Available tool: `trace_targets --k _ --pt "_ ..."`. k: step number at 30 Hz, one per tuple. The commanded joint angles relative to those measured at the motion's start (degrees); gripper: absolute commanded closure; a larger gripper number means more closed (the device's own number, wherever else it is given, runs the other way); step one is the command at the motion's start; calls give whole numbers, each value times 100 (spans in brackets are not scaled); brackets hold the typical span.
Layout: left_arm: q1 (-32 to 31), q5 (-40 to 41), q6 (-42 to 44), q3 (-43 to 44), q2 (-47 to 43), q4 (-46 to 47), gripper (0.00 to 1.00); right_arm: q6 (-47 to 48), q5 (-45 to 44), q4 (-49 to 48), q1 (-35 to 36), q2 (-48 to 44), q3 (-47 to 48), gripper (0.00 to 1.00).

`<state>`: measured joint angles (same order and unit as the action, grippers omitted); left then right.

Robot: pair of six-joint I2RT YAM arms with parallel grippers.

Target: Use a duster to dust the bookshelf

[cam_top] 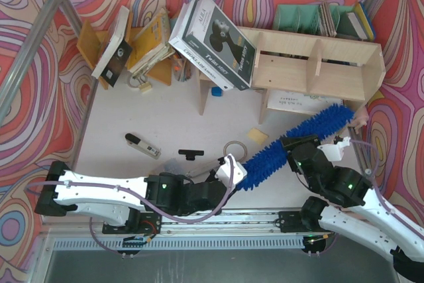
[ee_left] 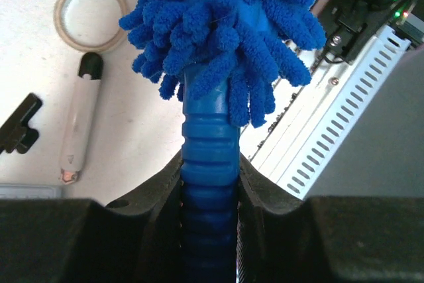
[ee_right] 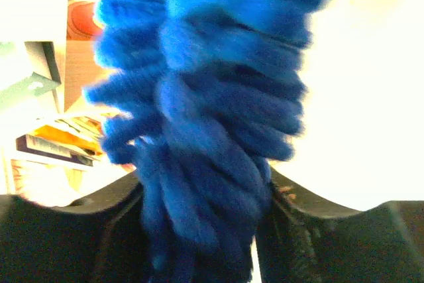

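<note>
The duster (cam_top: 265,164) lies slantwise over the lower right of the bench (cam_top: 165,114), handle end toward the lower centre of the top view and fluffy tip up by the lower right corner of the bookshelf (cam_top: 318,64). I cannot tell whether tip and shelf touch. The left tool (cam_top: 240,174) is closed tight on the ribbed blue handle; in the left wrist view the duster (ee_left: 218,44) rises straight out of the left tool (ee_left: 209,183), both jaws pressed to the plastic. Farther along, the right tool (cam_top: 296,152) straddles the shaggy head. Its wrist view is blurred: the duster (ee_right: 212,97) fills the space between the jaws of the right tool (ee_right: 205,223), which seem partly apart, but whether they pinch the strands I cannot tell.

Left of the handle on the bench lie a tape ring (cam_top: 235,148), a black clip (cam_top: 191,154) and a white pen-like stick (cam_top: 142,145). A yellow sponge (cam_top: 257,136) sits near the shelf's leg.
</note>
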<state>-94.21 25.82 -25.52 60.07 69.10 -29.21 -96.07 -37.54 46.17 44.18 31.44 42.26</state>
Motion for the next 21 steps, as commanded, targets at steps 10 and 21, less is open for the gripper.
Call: trace_targets --k 10,21 --pt "203 223 -93 945 -181 -957 100 1968 -805 196 10 -232 1045 14" --pt "-8 358 117 1495 -214 -1309 100 4917 -1089 -519 4 18 2390 10"
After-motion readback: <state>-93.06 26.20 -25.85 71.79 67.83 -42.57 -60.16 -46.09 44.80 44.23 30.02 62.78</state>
